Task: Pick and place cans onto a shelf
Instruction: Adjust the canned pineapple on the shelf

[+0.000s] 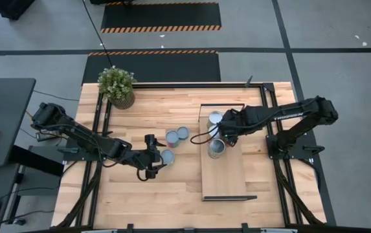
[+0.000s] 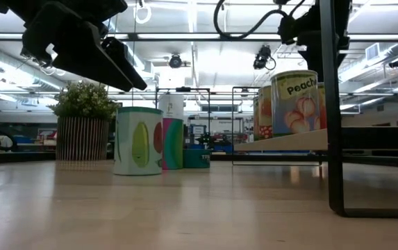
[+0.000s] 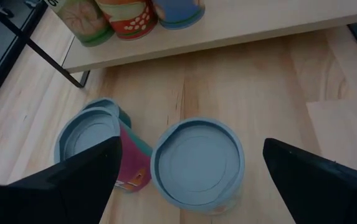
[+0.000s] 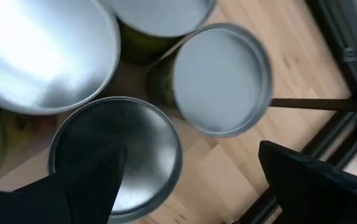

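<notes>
On the tabletop [image 1: 127, 194], left of the shelf [image 1: 224, 178], three cans were waiting: a pair touching each other [image 1: 177, 136] and one nearer the left arm [image 1: 167, 156]. Left hand [image 1: 154, 162] hovered right over that near can, fingers spread wide, nothing in them. The left wrist view showed the can's round top [image 3: 197, 160] sitting between the two dark fingers [image 3: 72, 186], so it looked lined up for a descent and grab, not yet gripping.

Shelf end near the potted plant [image 1: 117, 86] already carried a cluster of cans [image 1: 216, 149], packed touching or nearly so. High view showed about three; the right wrist view suggested four or more tops [image 4: 218, 78], exact count hard to call. Low view showed a peach-label can [image 2: 294, 102] standing upright on the raised board.

Right hand [image 1: 227, 133] hung above that cluster, fingers apart, holding nothing; a can top [image 4: 116, 158] lay directly below it. Could be just after a release, can't confirm.

Judgement: roughly half done. Shelf had plenty of bare board left at the end away from the plant. Remaining: three cans on the tabletop, starting with the one under the left hand.
</notes>
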`<action>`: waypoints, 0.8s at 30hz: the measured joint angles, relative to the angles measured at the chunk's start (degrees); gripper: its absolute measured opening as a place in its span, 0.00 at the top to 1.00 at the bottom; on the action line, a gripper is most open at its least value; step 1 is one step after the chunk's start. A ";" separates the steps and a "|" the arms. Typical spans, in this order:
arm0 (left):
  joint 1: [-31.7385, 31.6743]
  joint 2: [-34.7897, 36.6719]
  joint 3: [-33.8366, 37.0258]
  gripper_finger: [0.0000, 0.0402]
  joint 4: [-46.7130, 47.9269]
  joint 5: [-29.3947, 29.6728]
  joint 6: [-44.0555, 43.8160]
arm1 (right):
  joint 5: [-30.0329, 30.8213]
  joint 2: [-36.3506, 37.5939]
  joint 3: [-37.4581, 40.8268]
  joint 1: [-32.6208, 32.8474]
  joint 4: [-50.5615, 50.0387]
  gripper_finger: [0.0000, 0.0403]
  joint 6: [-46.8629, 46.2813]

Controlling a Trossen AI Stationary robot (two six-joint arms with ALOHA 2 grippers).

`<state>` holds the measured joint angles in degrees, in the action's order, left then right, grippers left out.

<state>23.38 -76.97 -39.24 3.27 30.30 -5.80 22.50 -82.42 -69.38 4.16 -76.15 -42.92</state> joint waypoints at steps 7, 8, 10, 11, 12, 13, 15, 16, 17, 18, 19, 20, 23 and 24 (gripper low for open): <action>0.00 0.00 0.00 0.01 0.00 -0.13 -0.21 | -5.28 0.12 -0.08 2.87 0.55 0.07 -2.21; 0.00 0.00 0.00 0.01 0.00 -0.17 -0.55 | -6.18 0.10 -0.17 3.46 0.57 0.07 -2.63; 0.00 0.00 0.00 0.01 0.00 -0.17 -0.81 | -7.64 0.07 -0.31 4.60 0.56 0.07 -3.56; 0.00 0.00 0.00 0.01 0.00 -0.17 -0.81 | -8.07 0.05 -0.31 5.22 0.58 0.07 -4.05; 0.00 0.00 0.00 0.01 0.00 -0.17 -0.81 | -8.61 0.05 -0.32 5.78 0.60 0.07 -4.68; 0.00 0.00 0.00 0.01 0.00 -0.17 -0.81 | -8.85 0.05 -0.33 6.24 0.60 0.07 -5.11; 0.00 0.00 0.00 0.01 0.00 -0.17 -0.80 | -8.91 0.03 -0.33 7.08 0.60 0.07 -5.88; 0.00 0.00 0.00 0.01 0.00 -0.17 -0.80 | -8.89 0.03 -0.33 7.30 0.58 0.07 -6.11; 0.00 0.00 0.00 0.01 0.00 -0.17 -0.79 | -8.87 0.03 -0.33 7.50 0.56 0.07 -6.40; 0.00 0.00 0.00 0.01 -0.02 -0.17 -0.79 | -8.89 0.01 -0.33 7.60 0.56 0.07 -6.51; 0.00 0.00 0.00 0.01 -0.01 -0.17 -0.79 | -8.89 0.01 -0.33 7.73 0.56 0.07 -6.63; 0.00 0.00 0.00 0.01 -0.02 -0.17 -0.77 | -8.88 -0.01 -0.33 7.77 0.56 0.07 -6.62; 0.00 0.00 0.00 0.01 -0.02 -0.17 -0.91 | -8.89 -0.02 -0.78 7.79 -0.32 0.07 -6.61; 0.00 0.00 0.00 0.01 -0.02 -0.17 -1.03 | -8.76 -0.08 -1.33 7.77 -1.42 0.07 -6.65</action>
<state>23.38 -76.97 -39.24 3.25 30.13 -6.83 13.74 -82.50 -70.71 11.92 -77.57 -49.57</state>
